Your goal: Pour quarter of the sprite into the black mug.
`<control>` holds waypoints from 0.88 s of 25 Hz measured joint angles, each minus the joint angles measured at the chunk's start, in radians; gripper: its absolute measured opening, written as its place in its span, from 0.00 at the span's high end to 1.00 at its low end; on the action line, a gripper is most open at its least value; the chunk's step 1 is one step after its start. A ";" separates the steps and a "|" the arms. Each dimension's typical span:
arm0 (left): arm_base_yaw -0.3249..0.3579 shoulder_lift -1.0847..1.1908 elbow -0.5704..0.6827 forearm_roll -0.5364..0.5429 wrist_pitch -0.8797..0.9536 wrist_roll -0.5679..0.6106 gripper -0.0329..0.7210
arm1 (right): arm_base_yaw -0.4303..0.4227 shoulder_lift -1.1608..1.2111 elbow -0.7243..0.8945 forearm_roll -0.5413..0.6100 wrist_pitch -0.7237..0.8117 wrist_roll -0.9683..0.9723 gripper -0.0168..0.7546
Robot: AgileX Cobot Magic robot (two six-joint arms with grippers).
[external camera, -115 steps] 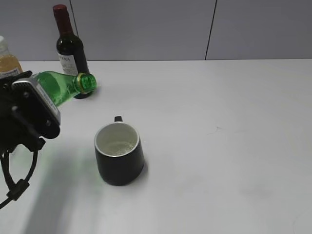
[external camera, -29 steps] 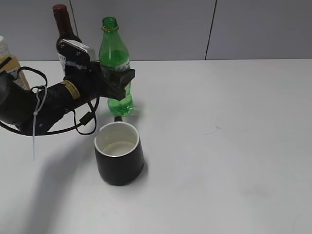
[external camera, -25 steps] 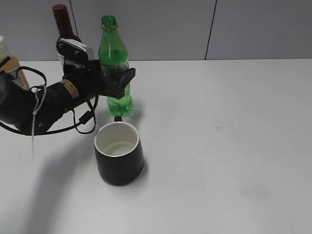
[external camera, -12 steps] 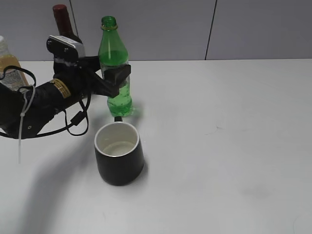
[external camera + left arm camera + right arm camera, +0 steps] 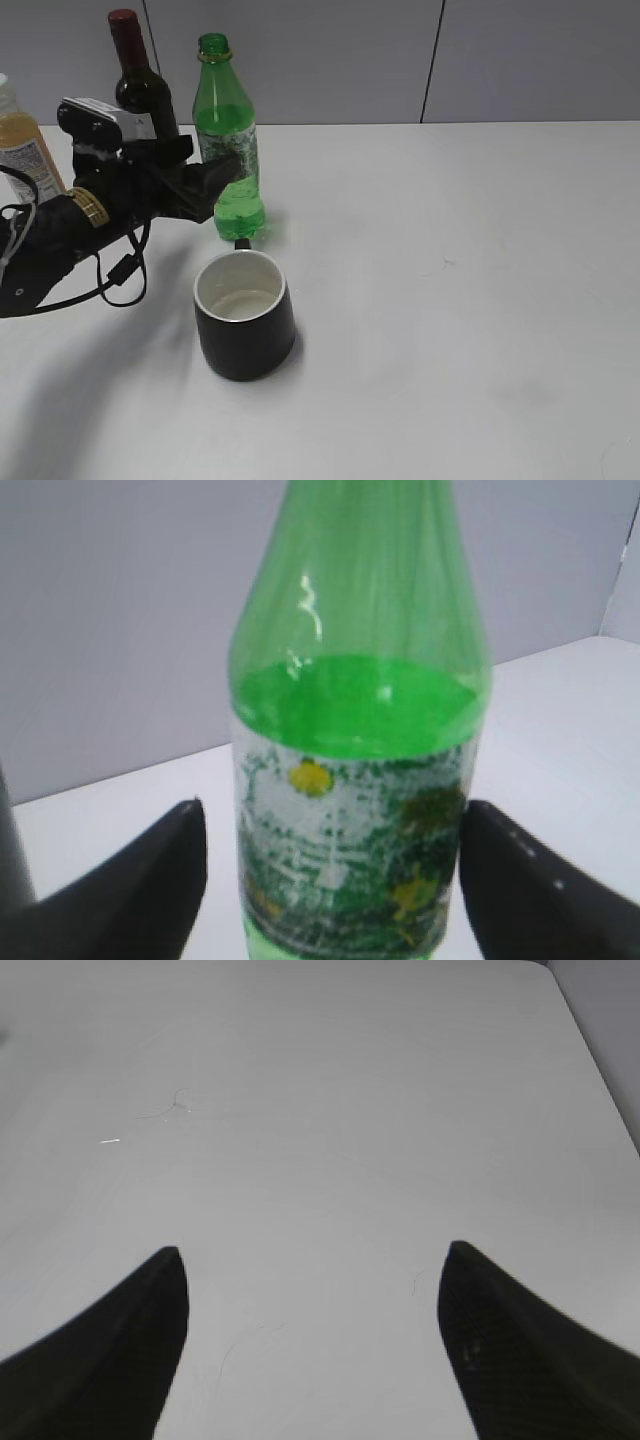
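Grey wall panels are seen behind a plain white desk (image 5: pixel 480 300), pretty bare overall. At the far left an orange juice bottle (image 5: pixel 22 135) is cut off by the frame edge, and a dark wine bottle (image 5: pixel 140 85) with a red top is parked at the back. Next, the left gripper (image 5: pixel 215 175) is shown spread wide, nothing grasped; in the left wrist view its fingers (image 5: pixel 150 880) are set on either side of the sprite (image 5: pixel 226 135), with a clear gap visible only on the left. The sprite is stood upright on the desk, uncapped, just behind the black mug (image 5: pixel 245 315), whose handle is pointed back toward it. Thin, see-through green plastic is what the bottle is made of, so some give under a squeeze should be expected, and it's probably fairly heavy since liquid is seen up to just above the mottled label. A hold around the straight label band would likely be safest; the smooth tapered shoulder looks slippery. The mug is squat, matte black ceramic with a white inside, stiff and breakable if knocked, and something pale is seen at its bottom. Over on the right, the right gripper (image 5: pixel 310 1350) is held wide apart above bare desk, empty.
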 joint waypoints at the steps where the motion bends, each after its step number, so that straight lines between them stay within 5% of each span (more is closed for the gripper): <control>1: 0.006 -0.006 0.015 0.001 0.000 0.000 0.17 | 0.000 0.000 0.000 0.000 0.000 0.000 0.21; 13: 0.077 -0.196 0.174 -0.001 0.069 0.000 0.18 | 0.000 0.000 0.000 0.000 0.000 0.000 0.21; 22: 0.078 -0.471 0.189 0.015 0.515 0.002 0.19 | 0.000 0.000 0.000 0.000 0.000 0.000 0.21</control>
